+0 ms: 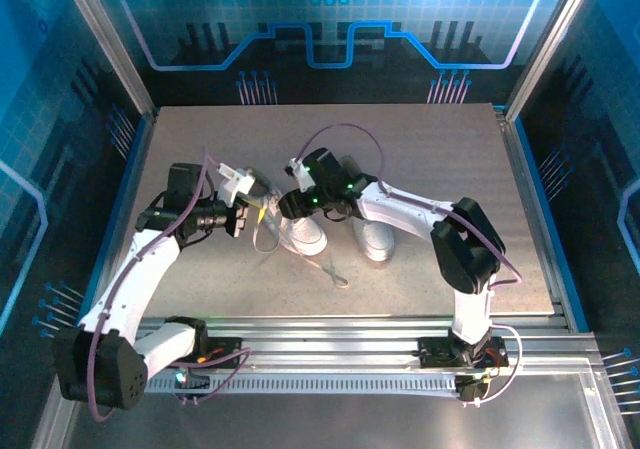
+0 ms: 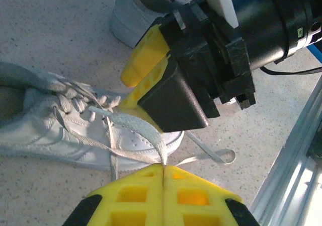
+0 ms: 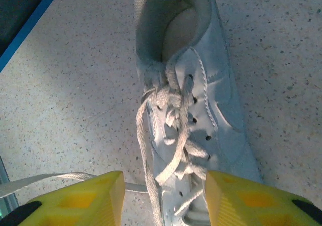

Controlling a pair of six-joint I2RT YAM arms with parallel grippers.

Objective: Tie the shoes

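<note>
I am pinching a lace [image 2: 143,133] of the left shoe [image 2: 60,135] with my left gripper [image 2: 163,171]. Its yellow fingers are pressing flat together on the lace, and the lace is running slack from the eyelets to them. This gripper is standing just left of the shoe. My right gripper [image 3: 163,198] is hanging over the same shoe with its fingers spread apart, one on each side of the laced front part. It seems not to be touching the shoe, but I cannot tell this surely. The second shoe [image 1: 377,239] is lying just right of the first, near the middle of the table [image 1: 450,159].
</note>
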